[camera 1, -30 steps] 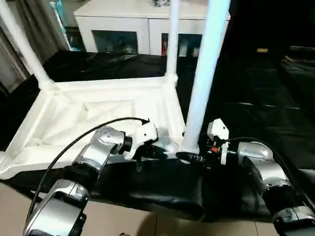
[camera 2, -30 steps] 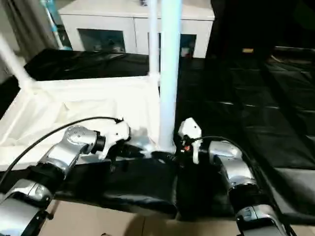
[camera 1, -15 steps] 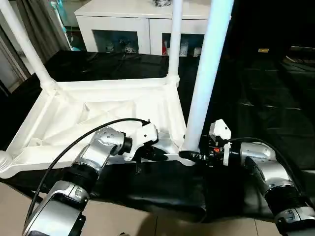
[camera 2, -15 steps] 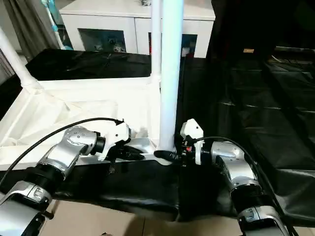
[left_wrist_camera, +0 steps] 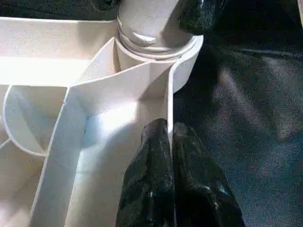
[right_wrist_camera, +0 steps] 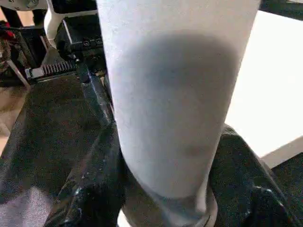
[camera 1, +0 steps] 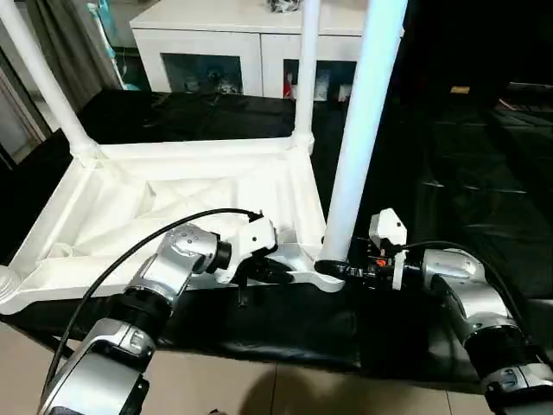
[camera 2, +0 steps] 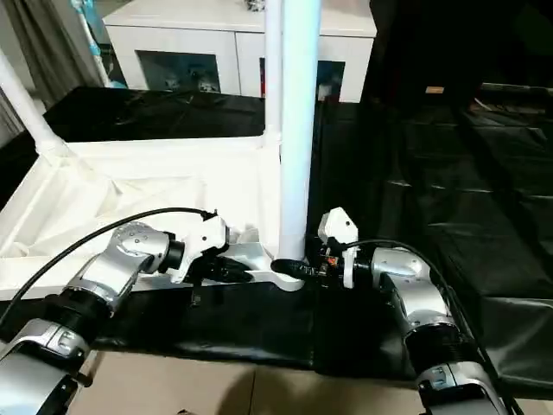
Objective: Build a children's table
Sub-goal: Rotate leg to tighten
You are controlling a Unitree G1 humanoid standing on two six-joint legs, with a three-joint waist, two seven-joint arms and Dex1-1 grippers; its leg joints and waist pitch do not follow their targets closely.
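The children's table top (camera 1: 173, 199) lies upside down on a black cloth, ribbed underside up. Two white legs stand in its far corners, one on the left (camera 1: 43, 78) and one on the right (camera 1: 304, 69). A third leg (camera 1: 363, 130) stands upright in the near right corner socket (left_wrist_camera: 156, 28). My left gripper (camera 1: 281, 272) is shut on the top's thin rim wall (left_wrist_camera: 168, 109) just beside that socket. My right gripper (camera 1: 333, 270) is at the leg's base from the right. In the right wrist view its fingers (right_wrist_camera: 94, 189) press the leg (right_wrist_camera: 170, 94) from both sides.
A white cabinet (camera 1: 251, 43) with glass doors stands behind the table. Black cloth (camera 1: 449, 156) covers the work surface out to the right. The near left corner socket (camera 1: 7, 285) holds the base of a leg that runs out of view. The surface's front edge and the pale floor (camera 1: 259, 389) lie just below my forearms.
The right gripper's fingers have closed in on the base of the near right leg. The left gripper has kept its hold on the rim.
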